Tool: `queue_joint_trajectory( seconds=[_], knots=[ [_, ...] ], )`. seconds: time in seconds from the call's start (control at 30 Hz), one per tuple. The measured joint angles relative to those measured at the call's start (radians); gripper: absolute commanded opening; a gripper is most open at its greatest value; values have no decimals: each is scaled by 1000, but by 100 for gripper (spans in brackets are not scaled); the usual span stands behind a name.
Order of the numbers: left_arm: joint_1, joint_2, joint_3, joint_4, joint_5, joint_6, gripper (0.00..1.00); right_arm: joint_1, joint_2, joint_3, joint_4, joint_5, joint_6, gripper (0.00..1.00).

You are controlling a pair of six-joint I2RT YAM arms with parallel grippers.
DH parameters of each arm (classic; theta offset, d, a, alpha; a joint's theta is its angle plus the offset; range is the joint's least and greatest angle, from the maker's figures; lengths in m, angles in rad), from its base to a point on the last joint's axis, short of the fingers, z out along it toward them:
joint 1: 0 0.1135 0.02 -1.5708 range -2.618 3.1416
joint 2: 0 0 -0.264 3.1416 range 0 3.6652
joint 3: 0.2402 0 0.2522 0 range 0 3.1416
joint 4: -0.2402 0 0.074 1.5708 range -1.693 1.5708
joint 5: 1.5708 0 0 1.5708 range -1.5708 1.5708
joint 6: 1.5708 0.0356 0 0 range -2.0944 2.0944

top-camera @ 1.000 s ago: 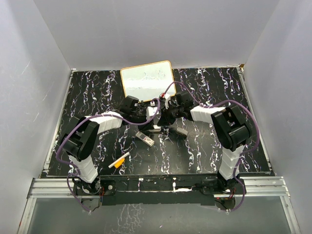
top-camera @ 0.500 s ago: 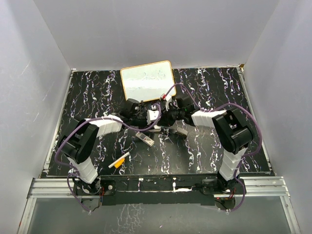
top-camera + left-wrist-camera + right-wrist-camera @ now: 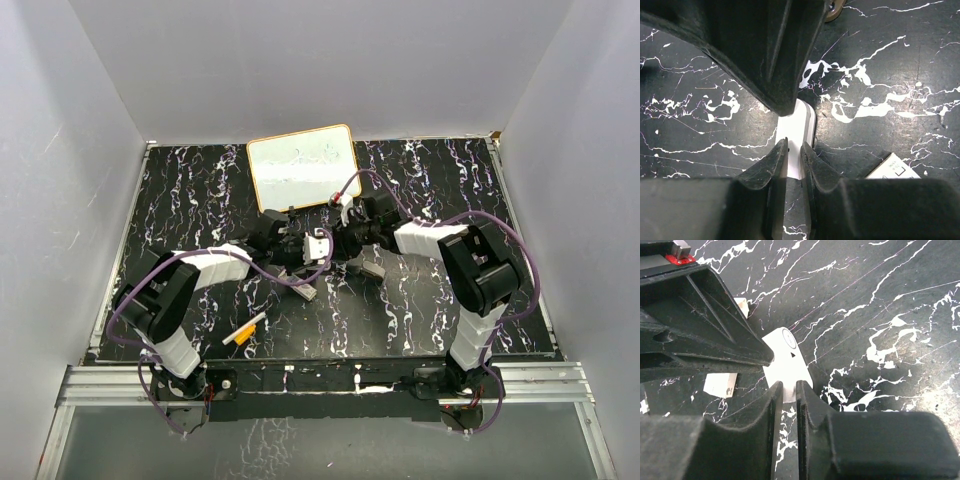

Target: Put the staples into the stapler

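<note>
Black marbled table [image 3: 450, 310], left gripper [image 3: 794, 150] near-closed, pinching white stapler [image 3: 318, 243], right gripper [image 3: 788, 390] opening on same stapler, staples [image 3: 303, 288] lying loose just beside

near end of white piece [image 3: 800, 122] hidden between left end effector [image 3: 793, 145] fingers, printed white corner [image 3: 892, 172] cut by right-hand finger

White stapler [image 3: 787, 360] mid-table; flat white staples pack [image 3: 892, 170] lies near it
</note>
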Motion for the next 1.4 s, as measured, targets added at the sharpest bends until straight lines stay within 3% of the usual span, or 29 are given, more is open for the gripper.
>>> queue_joint_trajectory(
  seconds=[0.2,0.37,0.67,0.8,0.83,1.0,1.07,1.1,1.23,1.4],
  knots=[
    [-3,0,40,-74,-7,11,21,-26,0,114,-164,-44,-29,44],
    [-5,0,89,-167,-6,11,36,-56,-22,142,-219,-49,-53,58],
    [-5,0,200,-282,18,-13,49,-150,-134,115,-298,-24,-97,66],
    [1,-16,213,-332,-8,-36,55,-154,-172,124,-350,106,-110,69],
    [5,-29,212,-343,-27,-51,60,-153,-177,133,-370,168,-112,70],
    [56,-129,213,-352,-224,-139,71,-150,-216,171,-441,570,-168,80],
    [80,-177,218,-353,-328,-175,89,-154,-245,174,-454,703,-203,96],
    [90,-193,225,-354,-379,-191,96,-159,-259,179,-459,760,-217,99],
    [124,-231,298,-385,-624,-303,97,-176,-316,188,-464,872,-220,99],
    [171,-329,315,-412,-819,-433,97,-184,-401,188,-447,918,-148,99]
  ],
)
